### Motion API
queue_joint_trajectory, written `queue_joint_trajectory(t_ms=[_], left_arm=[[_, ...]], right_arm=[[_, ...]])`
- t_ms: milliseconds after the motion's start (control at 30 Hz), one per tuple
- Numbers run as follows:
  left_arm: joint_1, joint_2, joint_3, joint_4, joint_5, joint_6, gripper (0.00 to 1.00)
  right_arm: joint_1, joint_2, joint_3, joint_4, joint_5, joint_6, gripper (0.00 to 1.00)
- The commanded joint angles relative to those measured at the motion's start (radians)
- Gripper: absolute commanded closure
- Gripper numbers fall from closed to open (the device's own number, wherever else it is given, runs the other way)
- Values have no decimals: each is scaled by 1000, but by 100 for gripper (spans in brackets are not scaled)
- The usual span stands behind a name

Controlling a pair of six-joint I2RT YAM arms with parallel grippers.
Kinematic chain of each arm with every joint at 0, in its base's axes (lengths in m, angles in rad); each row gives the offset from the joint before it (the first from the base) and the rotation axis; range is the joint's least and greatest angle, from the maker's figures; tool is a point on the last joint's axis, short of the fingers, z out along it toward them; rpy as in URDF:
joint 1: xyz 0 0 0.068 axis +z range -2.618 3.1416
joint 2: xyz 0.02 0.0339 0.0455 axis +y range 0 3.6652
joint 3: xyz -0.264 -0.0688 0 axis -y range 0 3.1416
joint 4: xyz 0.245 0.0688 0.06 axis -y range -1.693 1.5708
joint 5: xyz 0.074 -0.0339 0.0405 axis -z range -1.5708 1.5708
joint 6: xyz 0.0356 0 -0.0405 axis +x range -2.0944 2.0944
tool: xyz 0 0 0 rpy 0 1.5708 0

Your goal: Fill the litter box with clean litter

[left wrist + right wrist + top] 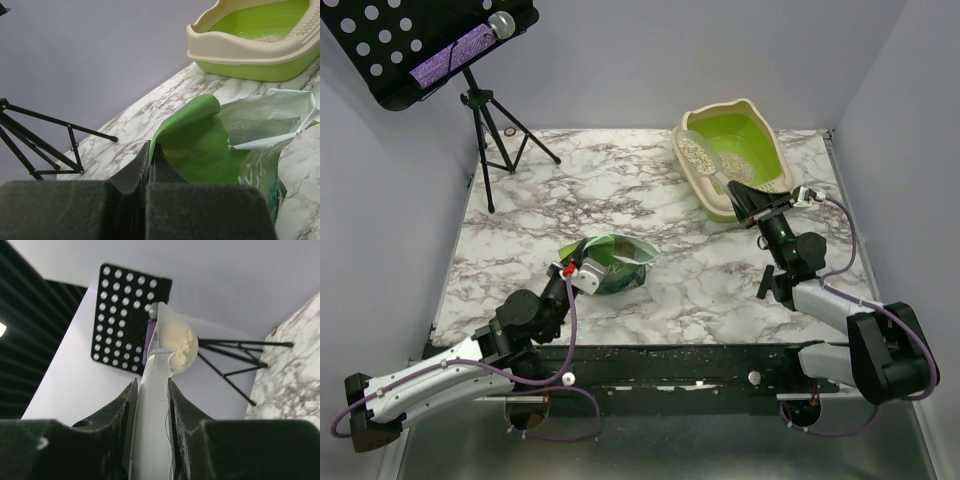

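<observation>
The right claw (740, 195) is shut tight on the handle of a clear scoop (702, 155). The scoop is full of clean litter (181, 342). It hangs over the left side of the litter box (742, 135), which sits at the far right corner of the bench (650, 190). The scoop's long handle runs from the claw out across the box, so a turn of the wrist should tip the litter in. The left claw (150, 152) pinches the open green bag (200, 145), well apart from the box.
</observation>
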Motion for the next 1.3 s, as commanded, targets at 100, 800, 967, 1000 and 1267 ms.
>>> queue_joint_trajectory(t_ms=[100,800,967,1000,1267], left_arm=[[2,-20,11,70,-15,2,100],[2,4,11,69,-17,4,100],[2,3,14,66,-12,-1,100],[2,3,16,66,-14,-1,100],[2,-5,20,61,-11,-7,100]], right_arm=[[-136,295,97,253,43,14,99],[-342,426,430,-462,-66,-451,99],[-342,377,537,-755,-2,-613,99],[-342,377,565,-810,12,-641,99],[-298,469,850,-1202,118,-952,99]])
